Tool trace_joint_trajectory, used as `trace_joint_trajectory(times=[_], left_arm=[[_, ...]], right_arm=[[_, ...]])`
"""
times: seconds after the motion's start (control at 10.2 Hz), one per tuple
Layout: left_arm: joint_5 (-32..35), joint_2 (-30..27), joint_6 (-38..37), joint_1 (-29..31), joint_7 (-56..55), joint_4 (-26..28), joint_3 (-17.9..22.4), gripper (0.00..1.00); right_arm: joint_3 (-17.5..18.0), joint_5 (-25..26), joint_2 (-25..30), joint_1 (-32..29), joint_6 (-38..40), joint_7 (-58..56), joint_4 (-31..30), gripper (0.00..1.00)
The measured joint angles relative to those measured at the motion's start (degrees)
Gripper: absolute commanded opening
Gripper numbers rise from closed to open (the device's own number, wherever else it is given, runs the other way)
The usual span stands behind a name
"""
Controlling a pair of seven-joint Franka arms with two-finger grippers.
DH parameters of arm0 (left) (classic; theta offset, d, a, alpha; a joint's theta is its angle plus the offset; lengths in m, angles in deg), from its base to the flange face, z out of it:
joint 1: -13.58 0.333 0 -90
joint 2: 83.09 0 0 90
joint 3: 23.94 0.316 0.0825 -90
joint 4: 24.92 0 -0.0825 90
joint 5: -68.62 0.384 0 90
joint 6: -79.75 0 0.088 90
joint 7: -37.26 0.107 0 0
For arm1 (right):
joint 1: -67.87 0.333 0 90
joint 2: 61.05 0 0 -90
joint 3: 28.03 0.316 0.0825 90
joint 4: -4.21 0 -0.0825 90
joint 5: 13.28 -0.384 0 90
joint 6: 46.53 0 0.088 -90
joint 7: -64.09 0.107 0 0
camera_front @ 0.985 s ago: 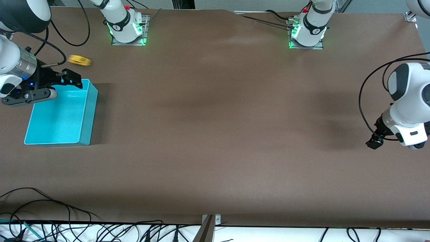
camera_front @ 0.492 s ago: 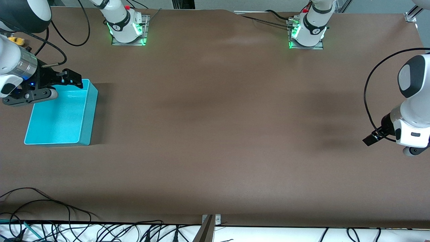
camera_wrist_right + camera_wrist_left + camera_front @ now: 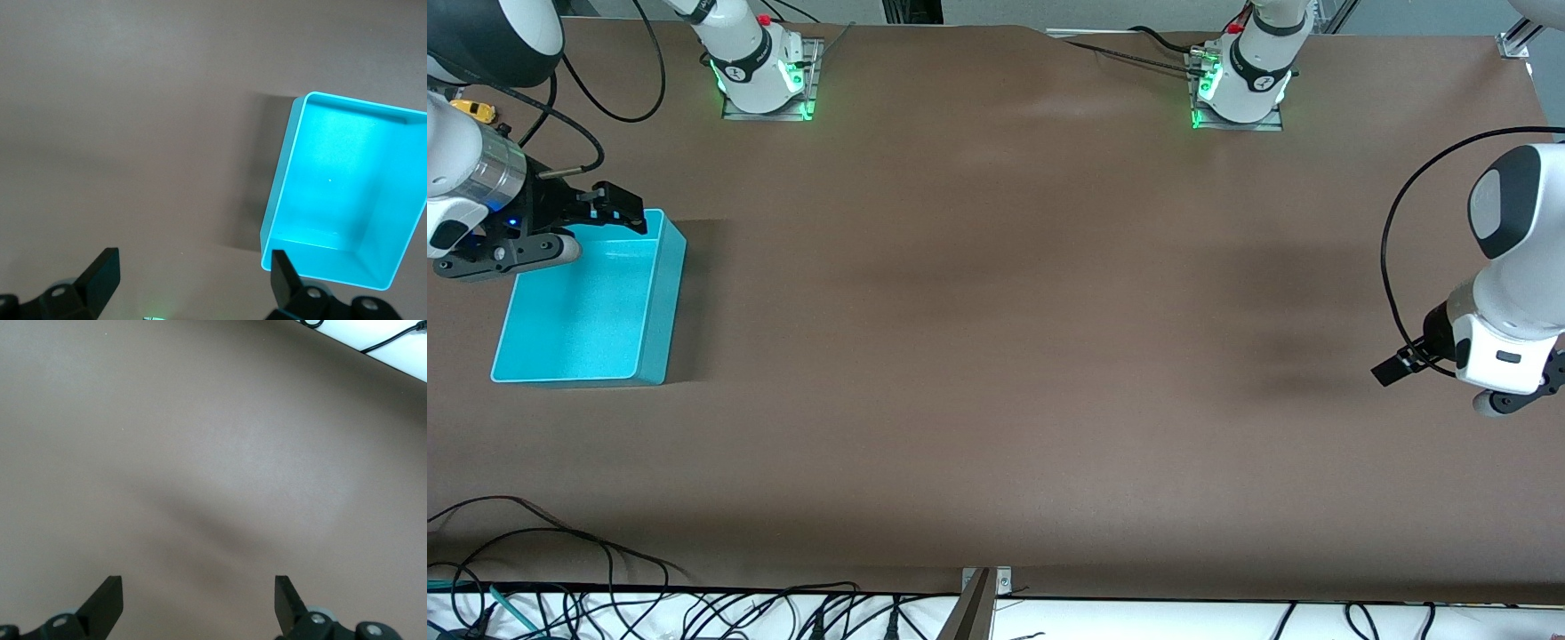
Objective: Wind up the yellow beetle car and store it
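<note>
yellow beetle car (image 3: pixel 473 109): one, on table | turquoise bin (image 3: pixel 660 293): one | left gripper (image 3: pixel 198 603), right gripper (image 3: pixel 191 283): both spread, empty

Brown table (image 3: pixel 996 356) filling most of the frame. Turquoise bin (image 3: pixel 587 302) at middle left, nothing inside. Right gripper (image 3: pixel 609 206) over the bin's upper edge, fingers spread apart, holding nothing. Yellow beetle car (image 3: pixel 473 109) tiny at the upper left edge, partly hidden by the right arm, well apart from the bin. Left gripper (image 3: pixel 1392 369) at the right edge over bare table, holding nothing. Cables (image 3: pixel 560 569) along the bottom left.
</note>
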Motion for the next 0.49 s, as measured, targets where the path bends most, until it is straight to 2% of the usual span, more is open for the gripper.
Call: trace_joint_trajectory(times=[0.49], left_arm=[[0.0,0.0,-0.6,0.0,0.1,-0.5,-0.4,1.00]], right_arm=[[0.0,0.0,0.0,0.0,0.0,0.0,0.0,1.00]])
